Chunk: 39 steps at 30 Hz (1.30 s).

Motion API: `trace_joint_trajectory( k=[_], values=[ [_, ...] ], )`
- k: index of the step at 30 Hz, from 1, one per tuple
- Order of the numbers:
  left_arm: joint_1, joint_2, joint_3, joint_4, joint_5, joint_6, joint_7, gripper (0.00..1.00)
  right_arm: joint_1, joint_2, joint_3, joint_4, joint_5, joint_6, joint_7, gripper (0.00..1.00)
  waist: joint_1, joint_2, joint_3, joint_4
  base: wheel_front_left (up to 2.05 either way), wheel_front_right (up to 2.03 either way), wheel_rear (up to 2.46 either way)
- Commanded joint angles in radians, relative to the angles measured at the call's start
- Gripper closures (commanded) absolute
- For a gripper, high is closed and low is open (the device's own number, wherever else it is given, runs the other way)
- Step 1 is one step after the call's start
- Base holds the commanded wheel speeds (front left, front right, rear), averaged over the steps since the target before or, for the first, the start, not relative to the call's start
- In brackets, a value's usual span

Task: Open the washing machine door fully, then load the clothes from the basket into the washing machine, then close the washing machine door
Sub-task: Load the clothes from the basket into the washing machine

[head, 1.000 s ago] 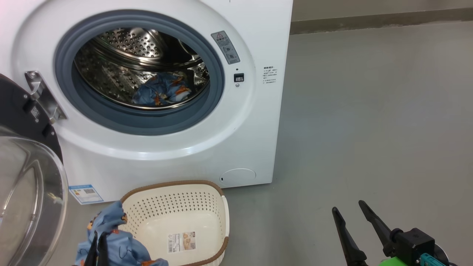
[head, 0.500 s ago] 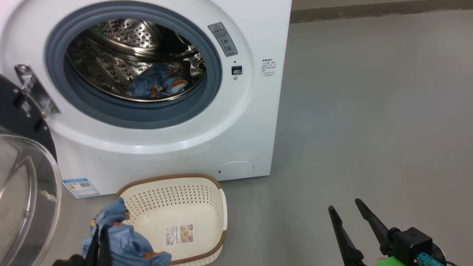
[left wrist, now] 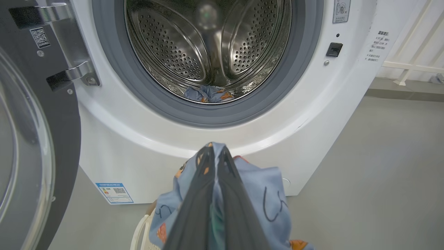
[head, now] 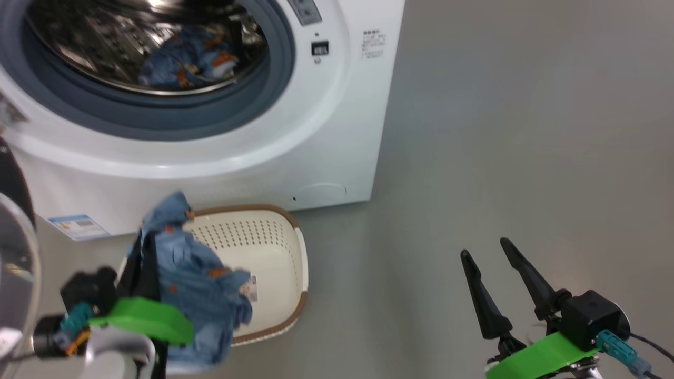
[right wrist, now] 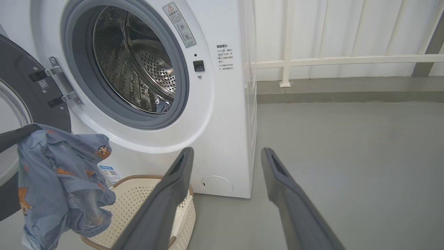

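A smooth, matte grey floor [head: 526, 131] is seen evenly lit, spread from two o'clock to five o'clock in the head view. In the right wrist view a white panelled wall [right wrist: 347, 27] is shown at one o'clock, crossed by a cream railing [right wrist: 340, 59]. A darker grey skirting strip [right wrist: 347, 95] is set along its foot.

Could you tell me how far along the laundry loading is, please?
Done: the washing machine door stands open and one blue printed garment lies in the drum. In hand: the left pincer is shut on the second garment, lifted above the basket. Left: put it in the drum, then close the door.
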Motion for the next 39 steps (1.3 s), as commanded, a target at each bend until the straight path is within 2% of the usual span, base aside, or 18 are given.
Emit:
trace_joint_trajectory(
  k=[1, 10, 22, 29, 36, 39],
  values=[
    [-0.072, 0.022, 0.040, -0.005, -0.009, -0.012, -0.010, 1.00, -0.040, -0.003, 0.032, -0.022, 0.001, 0.003, -0.015, 0.00, 0.0000, 0.0000, 0.080, -0.039, 0.00, 0.00, 0.00],
    [-0.379, 0.070, 0.073, 0.118, -0.045, -0.076, 0.053, 1.00, -0.122, -0.003, 0.053, 0.024, 0.044, 0.003, -0.086, 0.00, 0.0000, 0.0000, 0.242, -0.108, 0.00, 0.00, 0.00],
    [-0.747, 0.194, 0.075, 0.278, -0.048, -0.135, 0.268, 1.00, -0.220, -0.003, 0.107, 0.111, 0.127, 0.003, -0.142, 0.00, 0.0000, 0.0000, 0.383, -0.223, 0.00, 0.00, 0.00],
    [-0.927, 0.267, 0.084, 0.366, -0.074, -0.167, 0.437, 1.00, -0.264, -0.003, 0.145, 0.095, 0.177, 0.003, -0.143, 0.00, 0.0000, 0.0000, 0.452, -0.282, 0.00, 0.00, 0.00],
    [-1.092, 0.370, 0.082, 0.416, -0.052, -0.180, 0.549, 1.00, -0.288, -0.003, 0.172, 0.086, 0.223, 0.003, -0.143, 0.00, 0.0000, 0.0000, 0.518, -0.338, 0.00, 0.00, 0.00],
    [-1.150, 0.407, 0.082, 0.426, -0.036, -0.171, 0.573, 1.00, -0.292, -0.003, 0.184, 0.084, 0.237, 0.003, -0.143, 0.00, 0.0000, 0.0000, 0.537, -0.362, 0.00, 0.00, 0.00]
  ],
)
